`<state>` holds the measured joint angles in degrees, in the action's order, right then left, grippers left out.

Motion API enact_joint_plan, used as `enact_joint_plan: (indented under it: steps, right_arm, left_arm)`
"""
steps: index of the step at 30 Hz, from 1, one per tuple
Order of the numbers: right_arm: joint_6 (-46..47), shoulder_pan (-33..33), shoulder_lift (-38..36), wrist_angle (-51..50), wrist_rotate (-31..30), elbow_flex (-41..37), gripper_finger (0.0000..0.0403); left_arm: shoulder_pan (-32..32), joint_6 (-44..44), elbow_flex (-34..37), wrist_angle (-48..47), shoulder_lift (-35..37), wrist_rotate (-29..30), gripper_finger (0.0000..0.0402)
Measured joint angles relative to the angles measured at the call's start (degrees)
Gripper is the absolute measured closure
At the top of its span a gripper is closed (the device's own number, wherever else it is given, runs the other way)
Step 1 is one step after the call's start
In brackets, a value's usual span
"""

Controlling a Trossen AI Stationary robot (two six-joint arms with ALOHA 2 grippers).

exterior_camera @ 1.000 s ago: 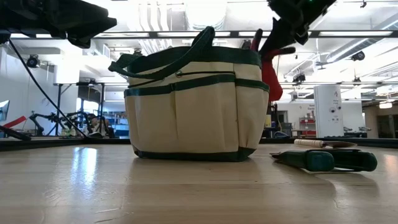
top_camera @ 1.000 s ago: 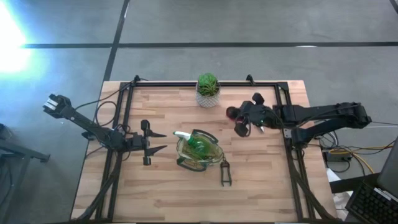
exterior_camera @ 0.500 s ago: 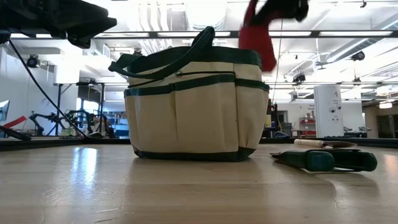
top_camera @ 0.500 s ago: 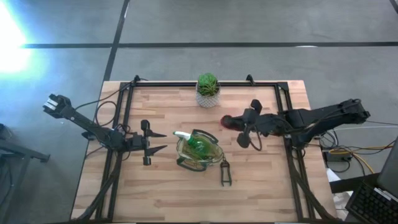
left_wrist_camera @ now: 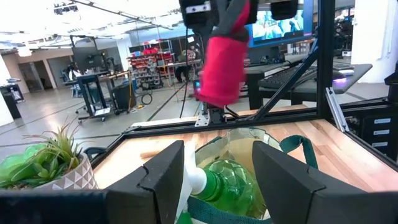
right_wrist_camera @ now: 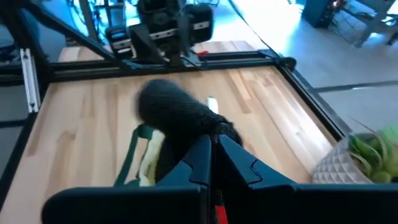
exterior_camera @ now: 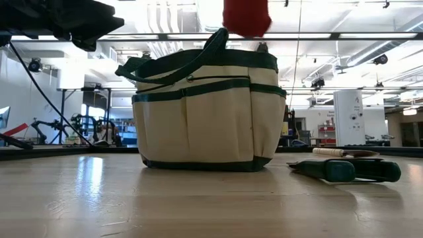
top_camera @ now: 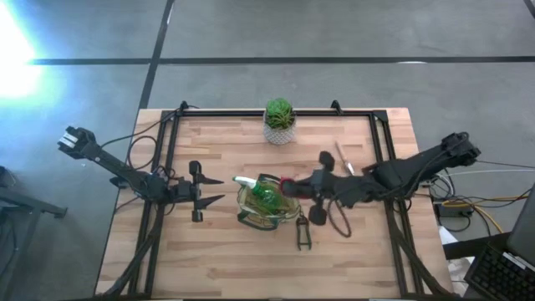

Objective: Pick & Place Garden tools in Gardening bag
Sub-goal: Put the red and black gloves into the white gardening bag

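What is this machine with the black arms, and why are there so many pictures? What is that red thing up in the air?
It is a robot with two dark arms working at a wooden table. Four cameras look at it at once: one from above, one low at table height, and one on each wrist.

On the table stands a cream and green gardening bag with a green spray bottle already inside. Beside the bag lie dark pruners, and at the back stands a little potted plant, which is not a tool.

The right hand is shut on the red thing and holds it in the air just above the mouth of the bag, probably to drop it in. The left hand waits open on the other side of the bag, holding nothing.
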<state>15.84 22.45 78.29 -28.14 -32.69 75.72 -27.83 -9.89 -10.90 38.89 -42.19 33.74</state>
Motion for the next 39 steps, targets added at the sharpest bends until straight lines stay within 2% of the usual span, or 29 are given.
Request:
enact_joint_plan:
  steps: [7,14,39]
  right_arm:
    - [-0.44,0.31,7.88,-2.98,1.53,7.61,0.0395]
    - [0.18,0.29,12.81,-3.38,2.03,9.82,0.0395]
    - [8.24,0.27,13.63,-3.30,2.74,4.82,0.0395]
  left_arm:
    - [0.00,0.88,-0.02,0.01,0.00,0.00,0.0209]
    - [-0.01,1.03,-0.02,0.08,0.00,-0.02,0.0209]
    - [0.01,1.51,-0.02,0.09,0.00,-0.02,0.0209]
